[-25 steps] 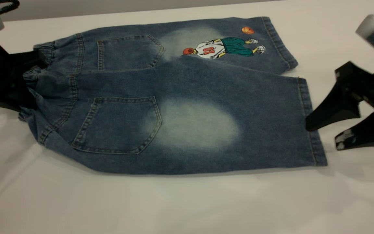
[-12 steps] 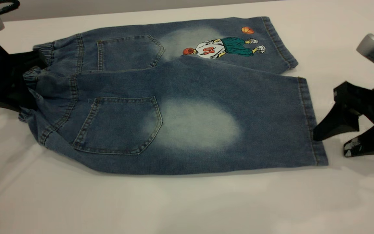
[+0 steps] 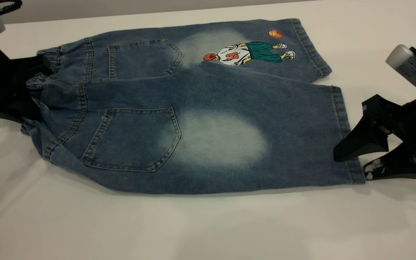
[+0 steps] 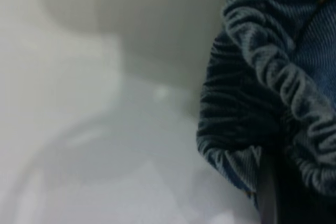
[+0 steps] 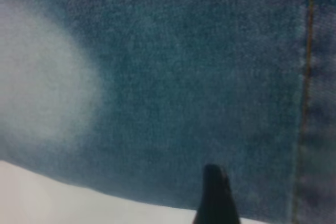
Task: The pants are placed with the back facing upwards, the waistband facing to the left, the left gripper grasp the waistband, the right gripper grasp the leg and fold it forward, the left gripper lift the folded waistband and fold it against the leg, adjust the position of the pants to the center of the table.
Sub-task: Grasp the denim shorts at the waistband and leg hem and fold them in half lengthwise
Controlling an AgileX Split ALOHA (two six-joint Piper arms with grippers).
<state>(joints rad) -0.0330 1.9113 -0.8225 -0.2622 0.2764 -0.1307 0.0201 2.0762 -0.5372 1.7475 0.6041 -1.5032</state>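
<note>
The blue denim pants (image 3: 208,108) lie back side up on the white table (image 3: 193,224), with the waistband (image 3: 36,83) at the left. My left gripper (image 3: 24,92) is shut on the bunched waistband (image 4: 252,77), and one dark finger (image 4: 268,192) presses against the gathered cloth. The plain leg (image 3: 251,137) with the pale oval lies nearest the front, its hem (image 3: 341,119) at the right. At that hem my right gripper (image 3: 352,165) stands open. Its upper finger sits over the hem corner and the white-flecked finger is low beside it. A single fingertip (image 5: 215,198) shows over the denim (image 5: 184,77).
The leg with the cartoon print (image 3: 251,52) lies flat at the back, partly under the plain leg. Bare tabletop spreads in front of the pants and to the right behind the right arm's grey wrist cylinder (image 3: 406,66).
The right gripper has come down and moved left, from beside the leg's hem to straddling its near corner. The left gripper and the pants have stayed put.
</note>
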